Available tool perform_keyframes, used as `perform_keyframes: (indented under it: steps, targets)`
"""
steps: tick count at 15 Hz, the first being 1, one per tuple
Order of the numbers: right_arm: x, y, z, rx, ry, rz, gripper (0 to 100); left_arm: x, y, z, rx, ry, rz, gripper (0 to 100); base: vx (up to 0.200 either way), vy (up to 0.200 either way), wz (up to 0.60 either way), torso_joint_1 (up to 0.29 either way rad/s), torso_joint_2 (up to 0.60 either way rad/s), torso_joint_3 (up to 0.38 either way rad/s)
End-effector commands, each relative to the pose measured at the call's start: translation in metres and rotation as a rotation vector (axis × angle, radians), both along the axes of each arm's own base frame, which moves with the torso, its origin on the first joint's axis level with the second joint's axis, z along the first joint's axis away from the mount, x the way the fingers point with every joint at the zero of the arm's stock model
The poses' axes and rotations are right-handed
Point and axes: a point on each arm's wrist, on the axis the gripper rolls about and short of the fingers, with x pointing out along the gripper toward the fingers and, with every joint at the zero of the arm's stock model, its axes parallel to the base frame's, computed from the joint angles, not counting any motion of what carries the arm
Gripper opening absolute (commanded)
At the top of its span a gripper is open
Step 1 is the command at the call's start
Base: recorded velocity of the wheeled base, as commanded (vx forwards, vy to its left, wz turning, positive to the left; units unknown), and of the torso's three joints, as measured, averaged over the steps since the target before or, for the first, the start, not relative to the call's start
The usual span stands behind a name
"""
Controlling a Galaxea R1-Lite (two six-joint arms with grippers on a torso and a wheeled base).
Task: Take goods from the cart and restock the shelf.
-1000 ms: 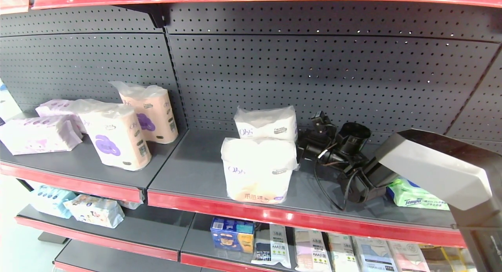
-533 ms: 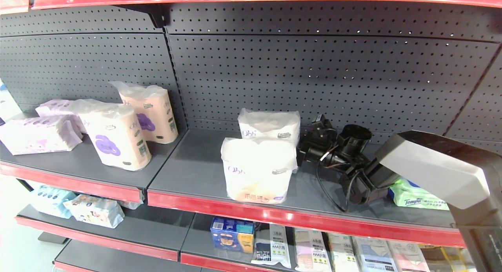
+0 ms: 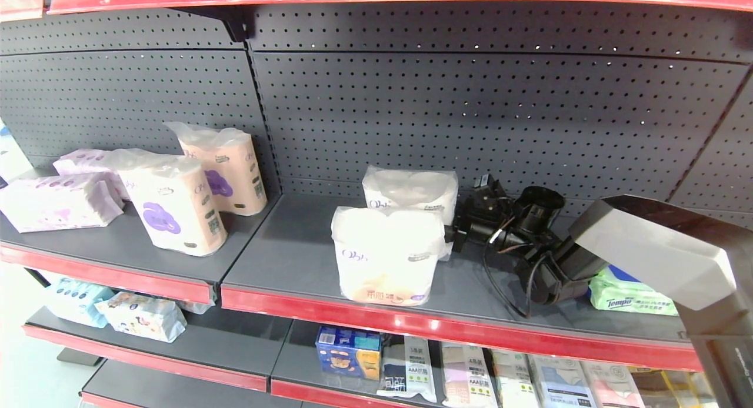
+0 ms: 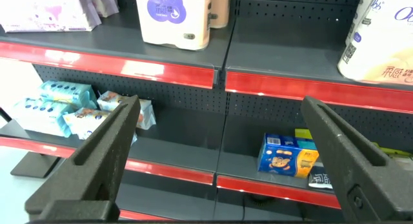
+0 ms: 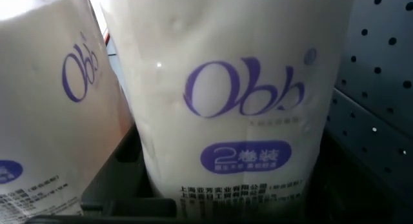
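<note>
Here, the left pincer hangs spread and empty before the lower shelves. On the shelf, behind the front white pack, the right pincer pinches a second tissue pack (upright, near the pegboard back). Best practice — settle its base flat, clear of the pack in front, before letting go.

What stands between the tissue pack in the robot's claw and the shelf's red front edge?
Another white tissue pack stands just in front of the held pack, as the head view shows.
</note>
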Motion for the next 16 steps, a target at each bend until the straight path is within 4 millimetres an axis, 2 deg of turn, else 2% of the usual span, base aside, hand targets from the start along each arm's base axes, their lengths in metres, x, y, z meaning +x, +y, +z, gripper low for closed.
perform_keyframes:
  steps: [1, 8, 16]
  targets:
    - [0.001, -0.001, -0.003, -0.002, 0.006, -0.001, 0, 0.0, 0.0, 0.0, 0.0, 0.001, 0.001, 100, 0.0, 0.0, 0.0, 0.0, 0.0, 0.0]
    - [0.001, -0.001, -0.013, -0.044, 0.032, 0.001, 0, 0.0, 0.0, 0.0, 0.0, 0.001, 0.001, 100, 0.0, 0.0, 0.0, 0.0, 0.0, 0.0]
    - [0.003, 0.004, -0.016, -0.049, 0.015, 0.066, 0, 0.0, 0.0, 0.0, 0.0, 0.001, 0.001, 100, 0.0, 0.0, 0.0, 0.0, 0.0, 0.0]
